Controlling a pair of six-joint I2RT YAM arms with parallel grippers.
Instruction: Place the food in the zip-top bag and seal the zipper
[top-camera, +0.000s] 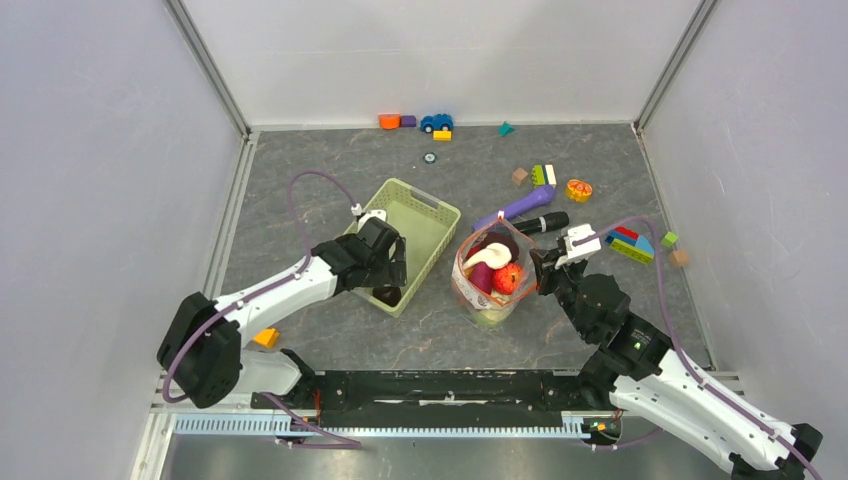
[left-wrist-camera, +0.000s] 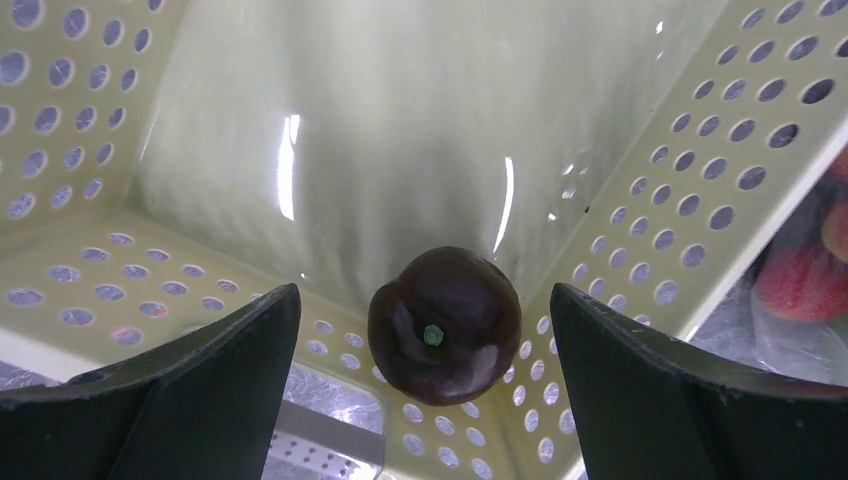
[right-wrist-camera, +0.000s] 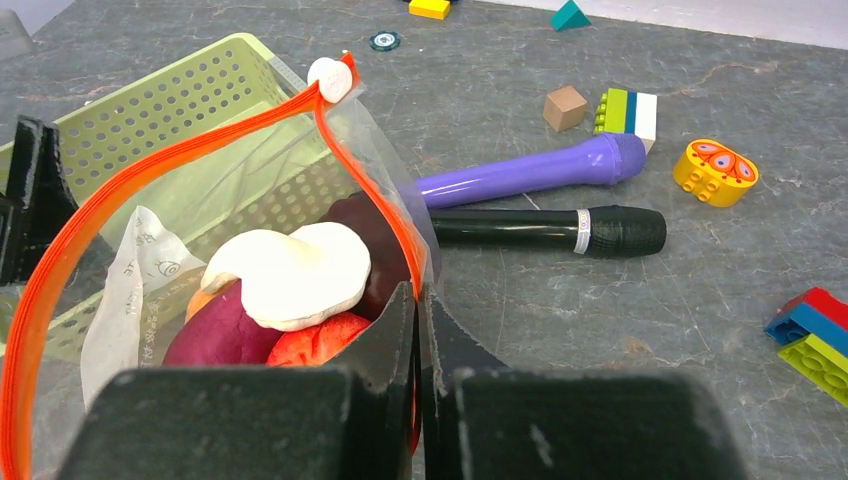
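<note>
The clear zip-top bag (top-camera: 488, 283) stands open on the table right of the basket, its orange-red zipper (right-wrist-camera: 190, 135) gaping. Inside are a white mushroom-like piece (right-wrist-camera: 292, 273), a dark purple piece (right-wrist-camera: 215, 335) and a red apple (top-camera: 508, 278). My right gripper (right-wrist-camera: 420, 300) is shut on the bag's rim at the zipper's right side. My left gripper (left-wrist-camera: 425, 345) is open inside the light-green basket (top-camera: 420, 225), its fingers either side of a dark purple fruit (left-wrist-camera: 444, 324) with a green stem dot, apart from it. The fruit lies in the basket's near corner (top-camera: 387, 296).
A purple stick (right-wrist-camera: 530, 173) and a black microphone-like stick (right-wrist-camera: 545, 229) lie right of the bag. An orange citrus slice toy (right-wrist-camera: 715, 171), coloured blocks (top-camera: 630, 243) and a blue toy car (top-camera: 436, 122) are scattered further back and right. An orange block (top-camera: 266, 338) lies near the left arm.
</note>
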